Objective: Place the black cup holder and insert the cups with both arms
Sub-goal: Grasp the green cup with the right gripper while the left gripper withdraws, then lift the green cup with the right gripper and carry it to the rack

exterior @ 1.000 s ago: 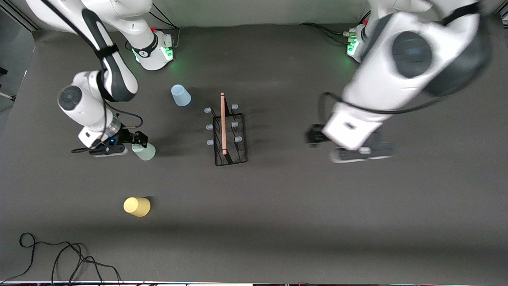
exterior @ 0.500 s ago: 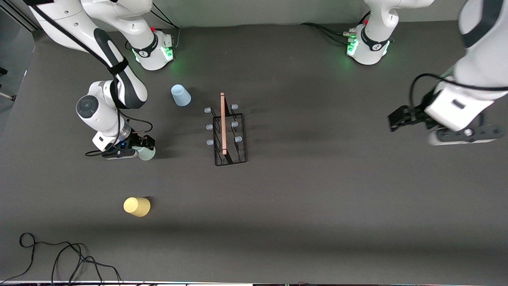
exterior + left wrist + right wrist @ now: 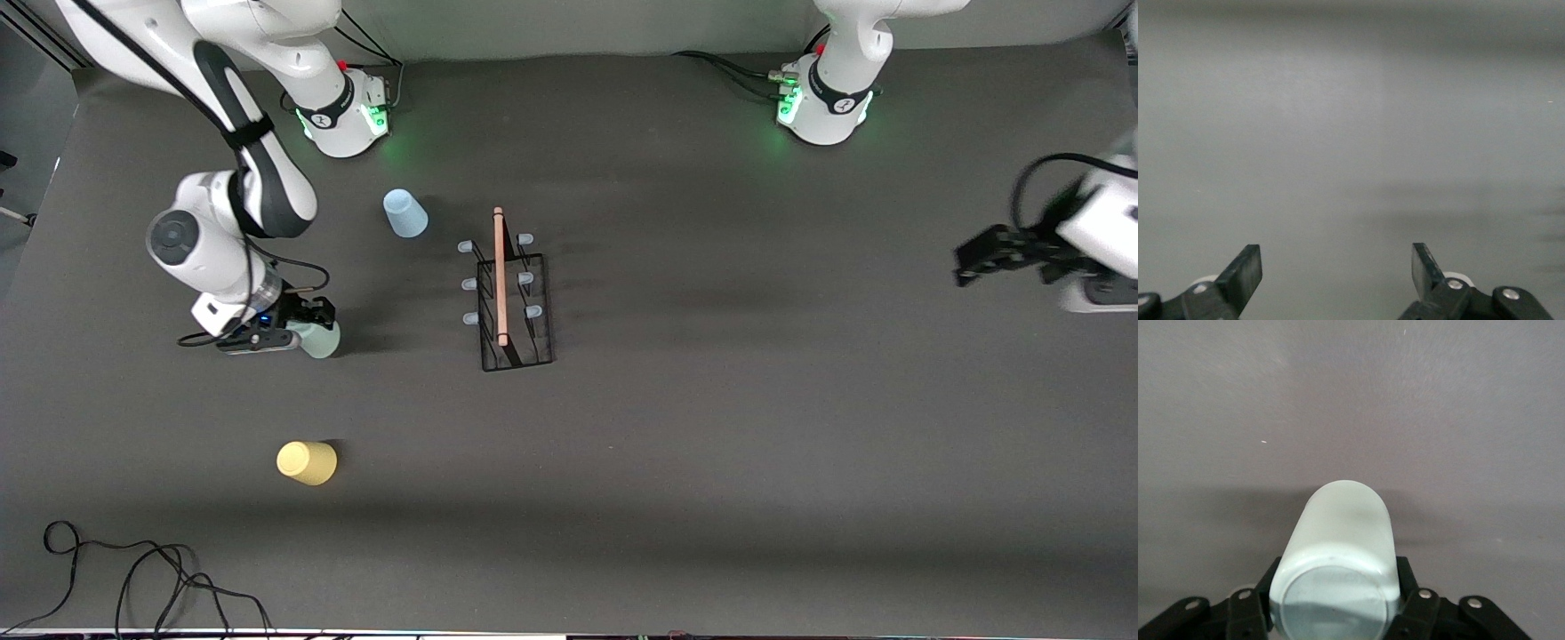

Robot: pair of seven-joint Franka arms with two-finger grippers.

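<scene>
Right gripper [image 3: 1333, 613] fingers [image 3: 1408, 577] pinch the light, slippery pale green cup [image 3: 1335, 570] near its base; left gripper [image 3: 1337, 267] moves away, fingers [image 3: 1241, 272] wide.

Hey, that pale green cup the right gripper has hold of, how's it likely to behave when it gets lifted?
The pale green cup looks like thin, smooth plastic, so it is probably very light and may flex under the right gripper. Its tapered, glossy wall could let it slip between the fingers. If dropped on its side on the table, its round shape would likely make it roll in a curve.
</scene>
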